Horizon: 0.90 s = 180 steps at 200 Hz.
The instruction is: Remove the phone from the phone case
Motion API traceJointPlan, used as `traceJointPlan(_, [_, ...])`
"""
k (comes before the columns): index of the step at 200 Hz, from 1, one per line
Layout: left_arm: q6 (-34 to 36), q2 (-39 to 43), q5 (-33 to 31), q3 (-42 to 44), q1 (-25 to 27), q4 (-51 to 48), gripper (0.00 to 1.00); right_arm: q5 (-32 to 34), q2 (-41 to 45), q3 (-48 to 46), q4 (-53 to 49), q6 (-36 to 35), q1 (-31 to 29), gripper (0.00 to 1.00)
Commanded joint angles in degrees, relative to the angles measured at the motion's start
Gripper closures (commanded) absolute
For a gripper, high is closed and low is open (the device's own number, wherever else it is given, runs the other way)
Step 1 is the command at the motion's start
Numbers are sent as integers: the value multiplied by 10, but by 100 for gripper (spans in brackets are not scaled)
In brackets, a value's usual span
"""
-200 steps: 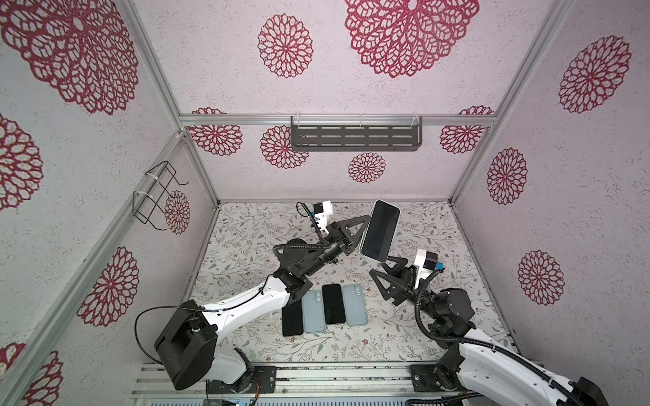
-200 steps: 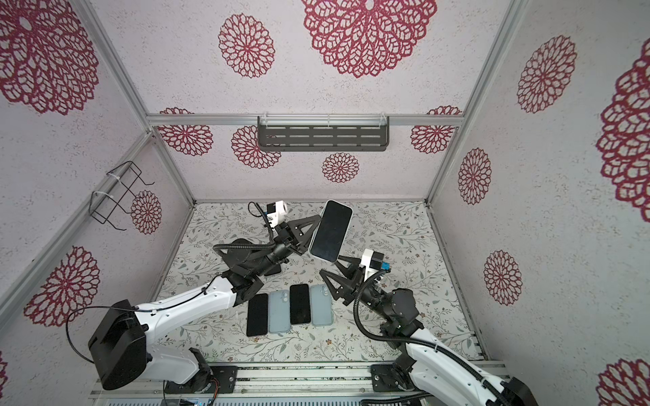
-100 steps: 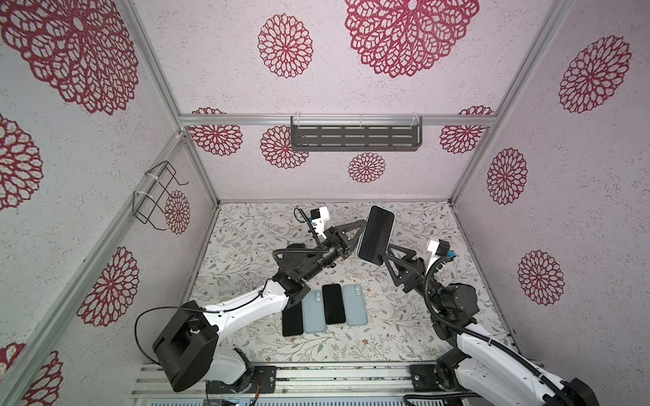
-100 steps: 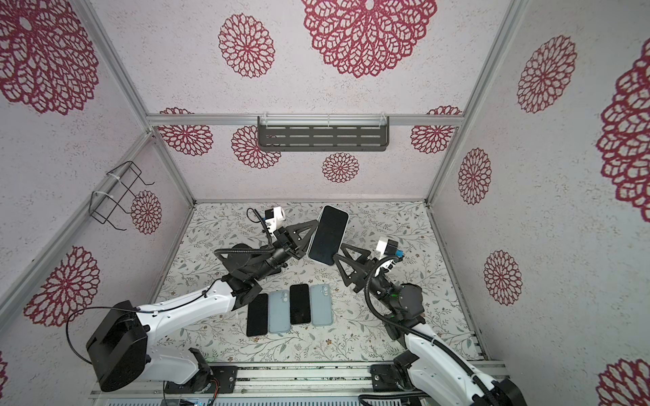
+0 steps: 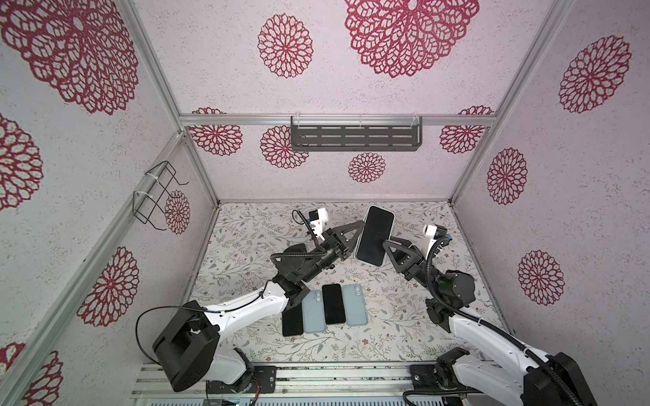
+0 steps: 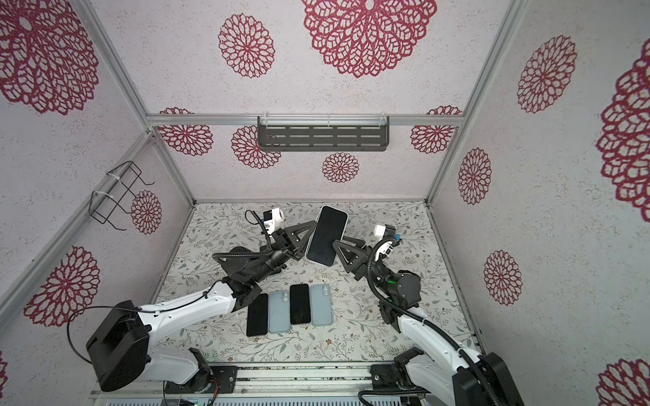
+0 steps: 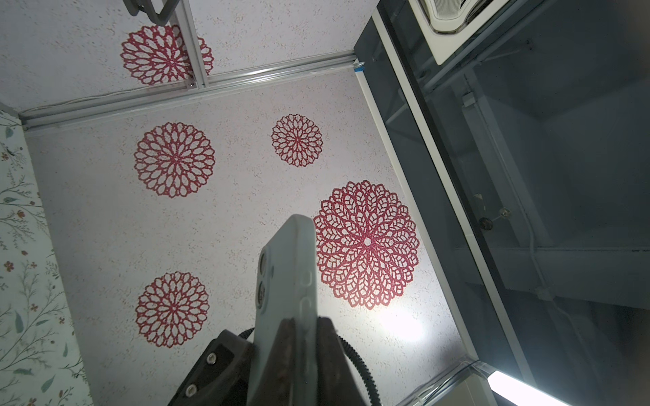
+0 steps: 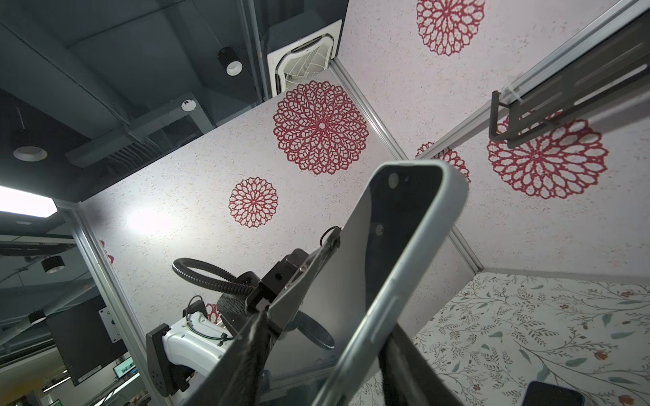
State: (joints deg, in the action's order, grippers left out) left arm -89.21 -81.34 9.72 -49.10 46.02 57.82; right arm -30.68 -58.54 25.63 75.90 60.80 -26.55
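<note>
The phone (image 5: 374,239) (image 6: 326,235) hangs in the air over the back of the table, dark screen up, inside its pale blue-grey phone case (image 7: 286,281) (image 8: 415,274). My left gripper (image 5: 359,234) (image 6: 311,232) (image 7: 304,321) is shut on the cased phone's left long edge. From the other side, my right gripper (image 5: 387,246) (image 6: 337,246) (image 8: 330,320) straddles the right long edge with its jaws apart. One of its fingers (image 8: 404,355) lies behind the case. The other finger (image 8: 246,351) stands off the screen side.
Below the arms a row lies on the floral table: a black phone (image 5: 292,323), a pale case (image 5: 313,311), another black phone (image 5: 333,304) and a second pale case (image 5: 354,304). A dark shelf (image 5: 355,137) hangs on the back wall. A wire holder (image 5: 154,197) is on the left wall.
My right gripper has risen from below the phone to its right edge and its jaws have narrowed around it. The left gripper has shifted the phone slightly.
</note>
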Motion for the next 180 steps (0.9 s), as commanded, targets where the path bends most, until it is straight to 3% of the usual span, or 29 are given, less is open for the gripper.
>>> traceJointPlan(1, [-5,-3,-4,-3,-1,49,100,-20,1,24,55,18,2,58])
traceJointPlan(45, [-3,-3,2,4,-1,51,100,-21,2,27,43,17,6,73])
traceJointPlan(73, [-2,-3,12,13,-1,47,100,-29,4,29,35,20,10,77])
traceJointPlan(96, [7,2,24,15,-1,28,100,-41,9,32,22,18,13,77])
traceJointPlan(143, [23,17,40,22,-1,-3,100,-56,25,39,-16,13,25,63])
traceJointPlan(163, [23,17,42,26,-1,-1,100,-60,24,42,-16,21,33,64])
traceJointPlan(180, [23,17,40,29,-1,-1,100,-69,18,47,-10,31,36,76])
